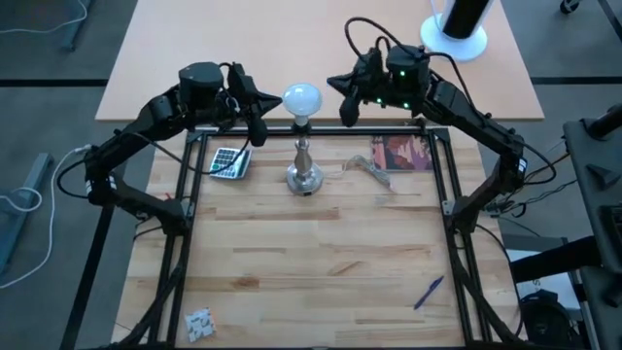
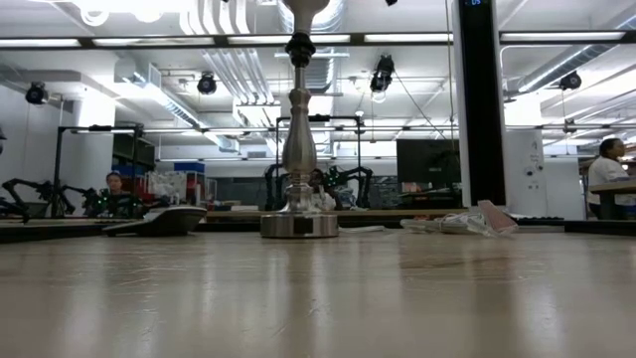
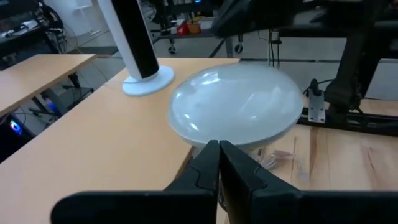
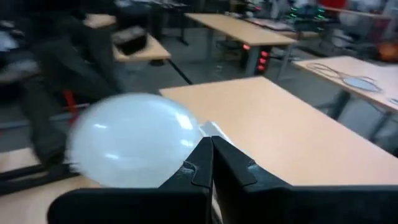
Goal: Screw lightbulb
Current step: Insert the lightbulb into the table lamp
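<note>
The white frosted lightbulb (image 1: 301,98) stands upright with its base in the black socket on top of the silver stand (image 1: 304,167), at the table's far middle. My left gripper (image 1: 259,128) is shut and hovers just left of the bulb (image 3: 239,102). My right gripper (image 1: 347,110) is also shut, and it hovers just right of the bulb (image 4: 134,146). The high view shows a gap only on the right side. The low view shows the stand (image 2: 298,149) but neither gripper.
A calculator (image 1: 228,161) lies left of the stand. Right of it are a picture card (image 1: 400,153) and a loose cord (image 1: 369,167). A blue pen (image 1: 429,292) and a small packet (image 1: 198,323) lie near the front. A white cylinder on a round base (image 1: 457,29) stands on the far desk.
</note>
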